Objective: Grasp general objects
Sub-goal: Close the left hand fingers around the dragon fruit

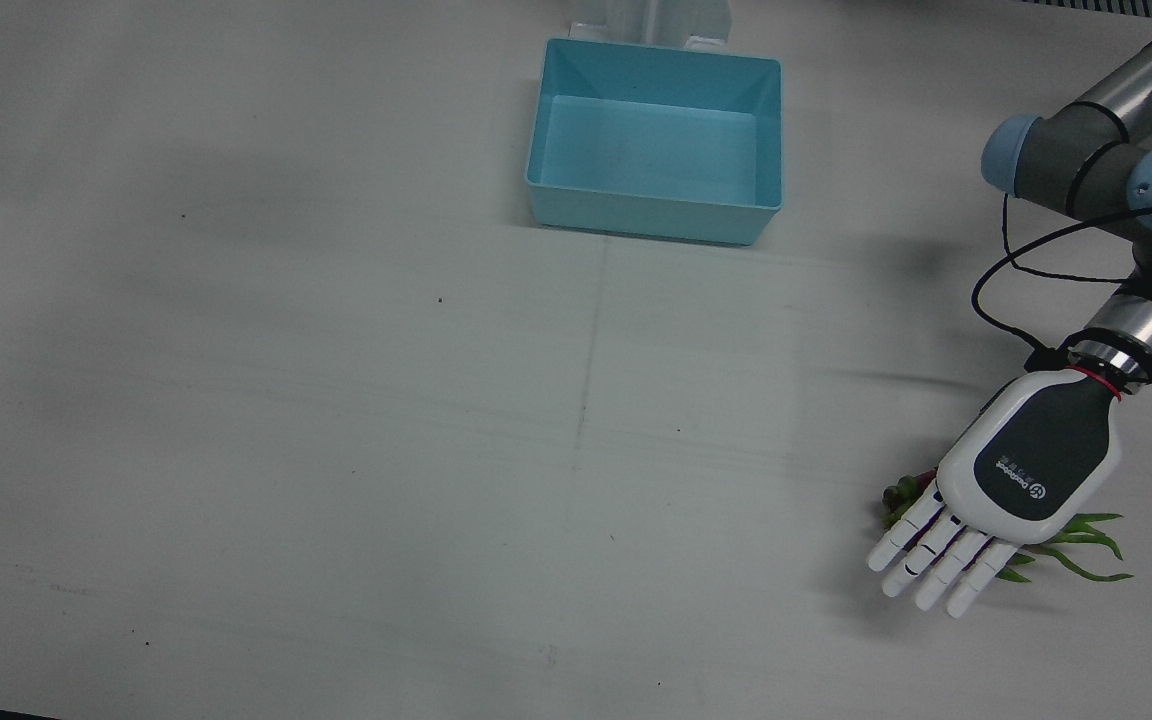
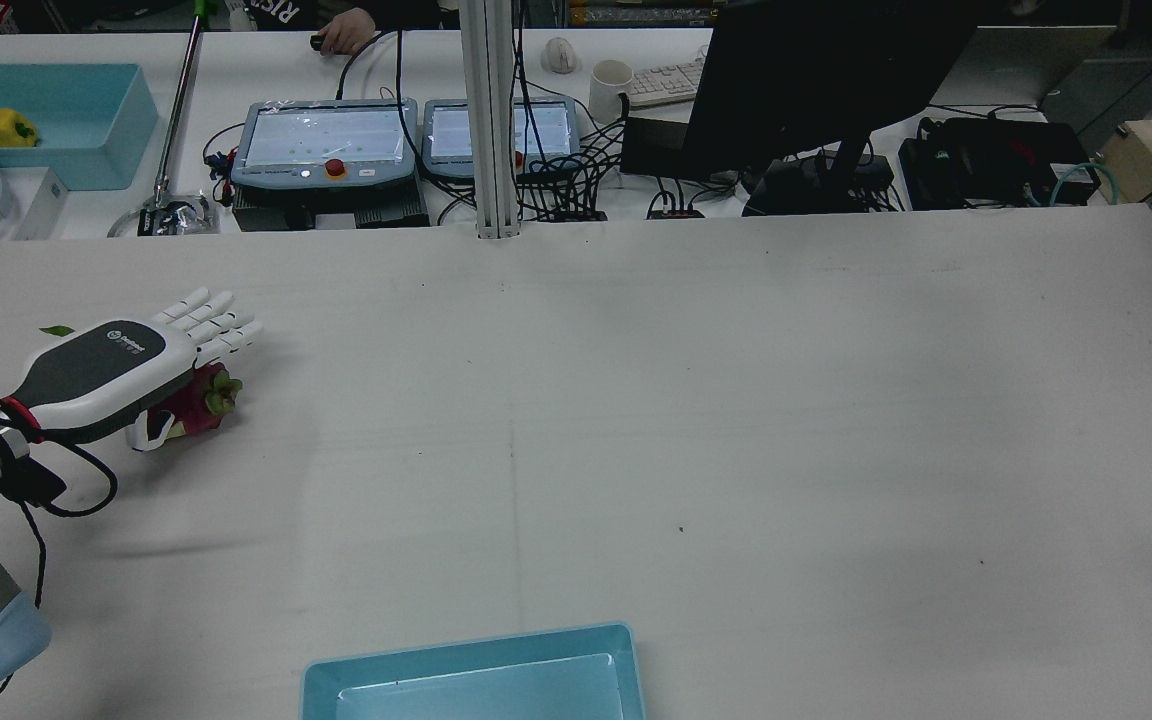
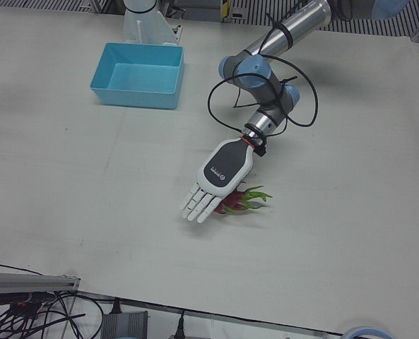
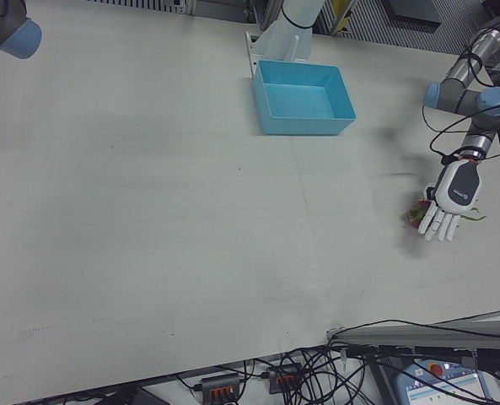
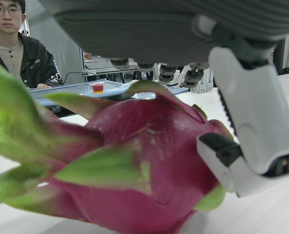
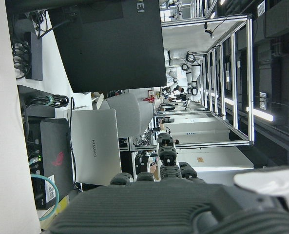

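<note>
Dragon fruit (image 3: 239, 201) on table, under left hand (image 3: 217, 178).

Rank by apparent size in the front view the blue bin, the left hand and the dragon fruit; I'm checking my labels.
1. Blue bin, clearly largest.
2. Left hand.
3. Dragon fruit, though the hand hides most of it, so only its visible part ranks smallest.

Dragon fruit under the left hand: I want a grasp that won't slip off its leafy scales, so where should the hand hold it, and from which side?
Hold the dragon fruit round its plump red middle, coming from above, where the left hand hovers with fingers extended. The fruit lies on its side on the table; its green scales are thin and probably bend.
</note>
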Available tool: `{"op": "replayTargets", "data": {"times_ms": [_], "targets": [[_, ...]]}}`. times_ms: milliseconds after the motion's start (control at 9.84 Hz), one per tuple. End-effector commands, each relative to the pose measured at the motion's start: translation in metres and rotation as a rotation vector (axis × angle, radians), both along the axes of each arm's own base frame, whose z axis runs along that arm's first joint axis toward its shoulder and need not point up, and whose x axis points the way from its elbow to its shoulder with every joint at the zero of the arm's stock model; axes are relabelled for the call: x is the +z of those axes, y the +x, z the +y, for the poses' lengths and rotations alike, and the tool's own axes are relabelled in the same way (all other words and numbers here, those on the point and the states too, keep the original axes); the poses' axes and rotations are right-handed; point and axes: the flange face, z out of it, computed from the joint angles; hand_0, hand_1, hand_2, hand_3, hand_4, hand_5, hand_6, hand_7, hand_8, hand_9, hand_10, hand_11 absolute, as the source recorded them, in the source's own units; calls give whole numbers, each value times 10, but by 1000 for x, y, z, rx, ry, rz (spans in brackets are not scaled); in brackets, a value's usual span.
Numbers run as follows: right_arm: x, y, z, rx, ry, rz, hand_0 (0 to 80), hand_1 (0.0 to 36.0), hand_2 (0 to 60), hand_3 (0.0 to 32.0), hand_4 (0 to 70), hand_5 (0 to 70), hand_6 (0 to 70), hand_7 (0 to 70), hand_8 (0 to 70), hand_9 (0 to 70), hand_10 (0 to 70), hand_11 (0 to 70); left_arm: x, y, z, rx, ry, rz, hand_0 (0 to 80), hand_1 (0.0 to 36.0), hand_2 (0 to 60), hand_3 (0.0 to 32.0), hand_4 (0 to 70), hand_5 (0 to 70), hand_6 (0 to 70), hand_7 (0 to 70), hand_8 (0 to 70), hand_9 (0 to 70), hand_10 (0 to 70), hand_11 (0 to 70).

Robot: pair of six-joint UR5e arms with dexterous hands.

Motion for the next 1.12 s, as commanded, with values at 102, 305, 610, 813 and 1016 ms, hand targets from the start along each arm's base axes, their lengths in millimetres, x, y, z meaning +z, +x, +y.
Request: {"op": "replayTargets", "data": {"times_ms": [102,305,610,813,1016], "targets": [[0,0,0,0,0,0,0,0,0,0,0,0,0,0,0,0,0,0,-1,9,-11,-6,3,-40,800,360,600,0,0,0,0,90,0,4,0,0],[0,0,0,0,0,0,0,0,0,0,0,0,0,0,0,0,0,0,3,8,-10,-6,-2,-46,800,360,600,0,0,700,0,82,0,2,0,0],[0,0,0,1,0,-1,0,0,0,0,0,0,0,0,0,0,0,0,0,1,-10,-13,-19,-41,675,360,600,0,0,296,0,128,0,11,0,0],[0,0,0,0,0,0,0,0,0,0,0,0,0,0,0,0,0,0,-8,-8,-7,-19,-31,-48,541,360,600,0,0,35,0,157,0,17,0,0],[0,0,0,0,0,0,0,0,0,0,0,0,0,0,0,0,0,0,-4,-11,-4,-15,-80,-48,492,360,600,0,0,0,0,216,0,29,0,0]]}}
